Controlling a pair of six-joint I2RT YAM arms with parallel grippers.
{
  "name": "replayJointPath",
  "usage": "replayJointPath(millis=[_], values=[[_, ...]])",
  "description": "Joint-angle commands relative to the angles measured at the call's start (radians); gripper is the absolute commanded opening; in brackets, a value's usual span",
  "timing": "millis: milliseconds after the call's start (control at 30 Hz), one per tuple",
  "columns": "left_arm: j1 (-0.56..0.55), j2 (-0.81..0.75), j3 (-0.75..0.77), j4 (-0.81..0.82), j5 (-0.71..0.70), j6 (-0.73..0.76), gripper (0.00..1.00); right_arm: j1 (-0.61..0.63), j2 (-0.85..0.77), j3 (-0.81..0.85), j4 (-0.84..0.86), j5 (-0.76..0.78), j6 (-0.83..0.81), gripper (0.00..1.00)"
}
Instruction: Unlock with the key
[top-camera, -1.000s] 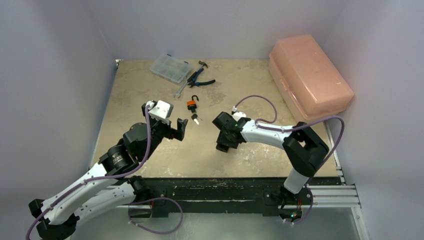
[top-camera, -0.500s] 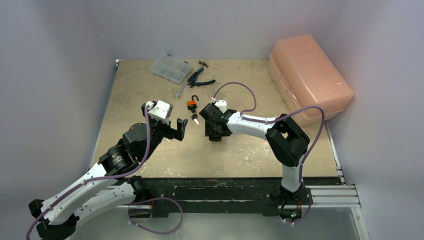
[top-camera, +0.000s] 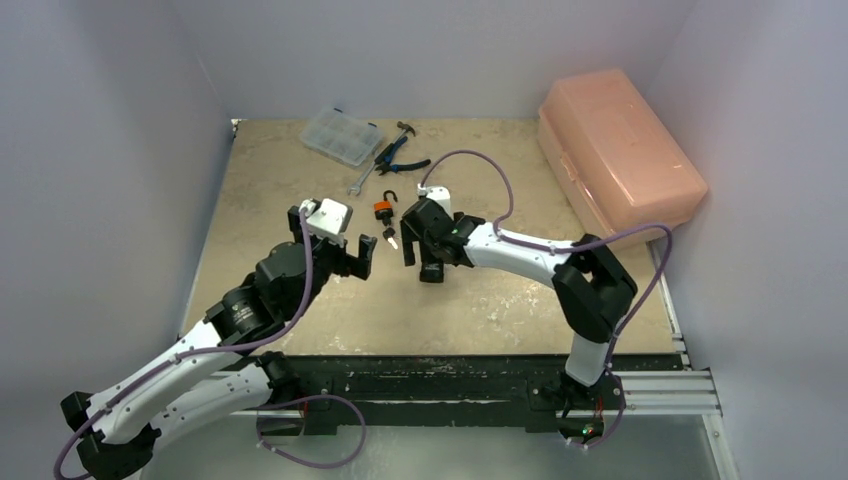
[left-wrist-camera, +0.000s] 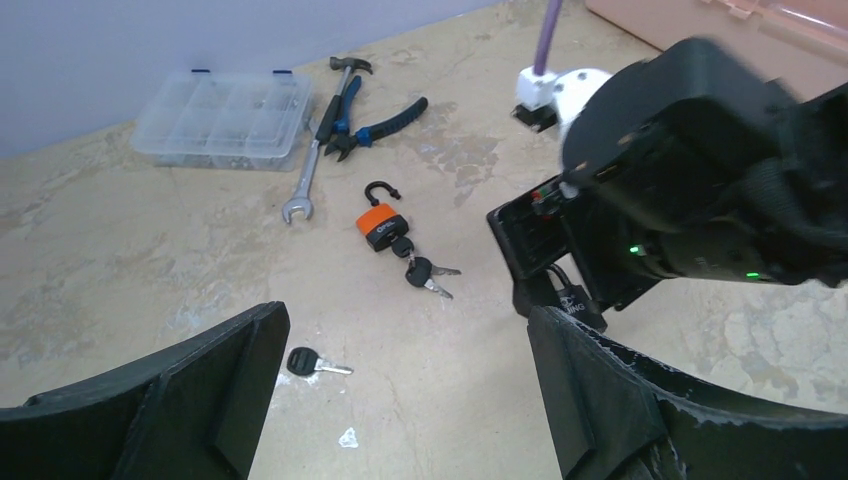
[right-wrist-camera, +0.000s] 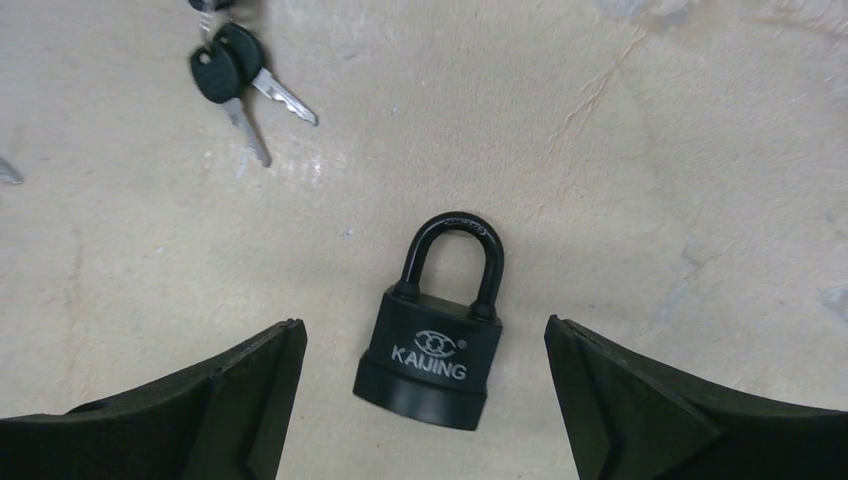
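Observation:
A black padlock (right-wrist-camera: 430, 350) marked KAIJING lies flat on the table with its shackle closed. My right gripper (right-wrist-camera: 423, 400) hangs open just above it, one finger on each side, touching nothing. The left wrist view shows that padlock (left-wrist-camera: 578, 305) under the right gripper (left-wrist-camera: 560, 265). A single black-headed key (left-wrist-camera: 303, 362) lies on the table near my open, empty left gripper (left-wrist-camera: 405, 390). An orange padlock (top-camera: 383, 209) with its shackle open lies beyond, with a bunch of keys (left-wrist-camera: 425, 272) at its base. In the top view the left gripper (top-camera: 358, 257) faces the right gripper (top-camera: 425, 262).
At the back left are a clear organiser box (top-camera: 342, 136), blue-handled pliers (top-camera: 400, 160), a wrench (top-camera: 365, 178) and a small hammer (top-camera: 405, 128). A large pink case (top-camera: 615, 150) fills the back right. Walls close in the table on three sides.
My right arm has swung left toward the orange padlock and keys, and its jaws have opened wide. The left arm has shifted only slightly.

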Motion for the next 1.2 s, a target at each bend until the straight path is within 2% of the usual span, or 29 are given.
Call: replayJointPath(millis=[0,133,300,467,600,767,867,1167], values=[[0.009,0.014,0.003,0.029,-0.061,0.003,0.99,-0.005,-0.130,-0.037,0.071,0.020,-0.075,0.99],[0.017,0.020,0.015,0.014,-0.115,-0.011,0.98,-0.005,-0.179,-0.063,0.165,-0.097,-0.148,0.99],[0.032,-0.013,0.021,0.003,-0.248,-0.033,0.97,-0.004,-0.170,-0.036,0.277,-0.210,-0.230,0.98],[0.035,-0.046,0.022,0.000,-0.346,-0.051,0.96,-0.002,-0.081,0.074,0.346,-0.342,-0.305,0.96],[0.037,-0.074,0.022,0.001,-0.403,-0.055,0.96,0.008,0.024,0.190,0.361,-0.384,-0.345,0.95],[0.044,-0.113,0.011,0.015,-0.418,-0.048,0.96,0.052,0.157,0.332,0.354,-0.421,-0.429,0.92],[0.049,-0.115,0.012,0.017,-0.414,-0.048,0.96,0.082,0.258,0.449,0.290,-0.407,-0.466,0.90],[0.073,-0.123,0.010,0.023,-0.400,-0.049,0.96,0.118,0.494,0.722,0.177,-0.391,-0.505,0.84]])
